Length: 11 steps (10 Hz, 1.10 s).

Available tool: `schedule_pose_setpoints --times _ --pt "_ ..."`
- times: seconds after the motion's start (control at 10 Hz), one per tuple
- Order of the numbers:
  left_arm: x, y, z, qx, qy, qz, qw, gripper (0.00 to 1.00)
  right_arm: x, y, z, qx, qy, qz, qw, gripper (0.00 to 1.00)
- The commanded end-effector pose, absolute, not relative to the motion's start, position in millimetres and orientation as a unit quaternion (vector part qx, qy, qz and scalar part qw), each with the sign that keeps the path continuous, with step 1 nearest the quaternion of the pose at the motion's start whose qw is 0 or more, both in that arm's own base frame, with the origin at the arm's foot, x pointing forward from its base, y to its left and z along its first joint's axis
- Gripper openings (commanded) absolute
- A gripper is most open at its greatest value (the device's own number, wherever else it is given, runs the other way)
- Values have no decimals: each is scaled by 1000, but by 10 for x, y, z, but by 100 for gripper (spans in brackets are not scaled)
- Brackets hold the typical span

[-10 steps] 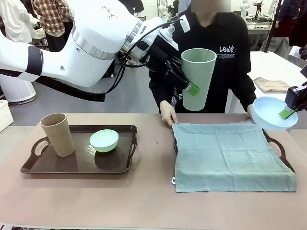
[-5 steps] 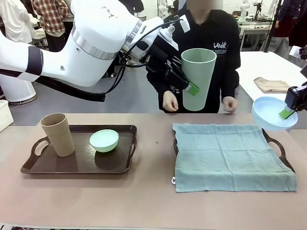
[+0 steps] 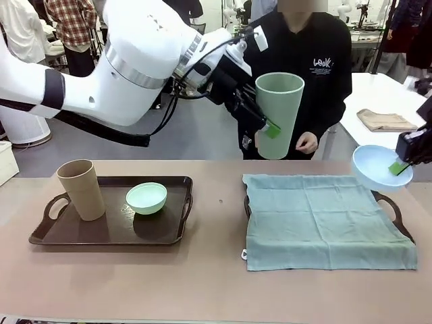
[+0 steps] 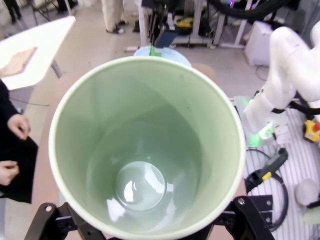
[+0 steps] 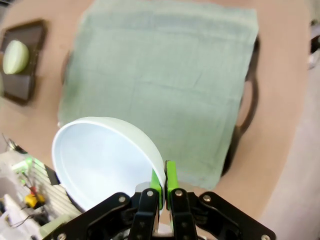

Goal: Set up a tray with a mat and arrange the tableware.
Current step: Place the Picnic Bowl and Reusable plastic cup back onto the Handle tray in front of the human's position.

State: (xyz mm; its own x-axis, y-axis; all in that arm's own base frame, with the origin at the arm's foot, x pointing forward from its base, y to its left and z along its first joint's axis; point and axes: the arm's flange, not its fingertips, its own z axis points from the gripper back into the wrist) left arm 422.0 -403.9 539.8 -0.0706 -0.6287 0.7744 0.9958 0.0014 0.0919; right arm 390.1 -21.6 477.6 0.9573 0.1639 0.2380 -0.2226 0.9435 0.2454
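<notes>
The left pincer [image 3: 273, 126] [image 4: 145, 226] is seen holding a tall, handleless pale green plastic tumbler [image 3: 279, 101] [image 4: 145, 150], which is gripped across its body with one green pad laid on the wall facing the camera. The tumbler is held upright in the air, above the far edge of the surface [image 3: 216, 283] and in front of a person in a black top [image 3: 317, 61], whose hand [image 3: 307, 142] is seen just beside the tumbler's base. In the left wrist view the tumbler's open mouth is looked into, and nothing is seen inside it. The right pincer [image 3: 399, 166] [image 5: 162, 186] is shut on the rim of a small round light blue bowl [image 3: 373, 165] [image 5: 100, 155], one green pad inside the rim and one outside. The bowl is held tilted in the air above the far right corner of a grey-green cloth mat [image 3: 324, 219] [image 5: 165, 75]. The mat is spread flat over a dark tray [image 3: 395, 210] [image 5: 247, 100], whose handles show at the mat's edges. Well apart, on the left half of the surface, a second dark brown tray [image 3: 108, 233] is found, on which a tall tan plastic tumbler [image 3: 81, 189] stands upright at the left end. A small round mint green bowl [image 3: 146, 198] [image 5: 16, 56] rests near the middle of that tray, apart from the tan tumbler.
</notes>
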Motion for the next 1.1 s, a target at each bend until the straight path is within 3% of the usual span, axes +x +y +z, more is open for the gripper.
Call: schedule_pose_setpoints --times 0.0,0.2,0.6,1.0 --pt "4337 -4296 4915 -249 -327 -671 617 85 4190 -241 4218 103 -102 85 986 4" --pt "4439 -4475 4506 -222 -312 -691 613 85 4341 -175 3884 104 -106 77 986 4" --pt "4360 -4372 4504 -242 -305 -682 620 85 4243 -249 3917 105 -93 72 987 4" --pt "4569 -4472 4193 -263 -320 -680 605 85 4561 -102 3643 101 -85 75 988 4"
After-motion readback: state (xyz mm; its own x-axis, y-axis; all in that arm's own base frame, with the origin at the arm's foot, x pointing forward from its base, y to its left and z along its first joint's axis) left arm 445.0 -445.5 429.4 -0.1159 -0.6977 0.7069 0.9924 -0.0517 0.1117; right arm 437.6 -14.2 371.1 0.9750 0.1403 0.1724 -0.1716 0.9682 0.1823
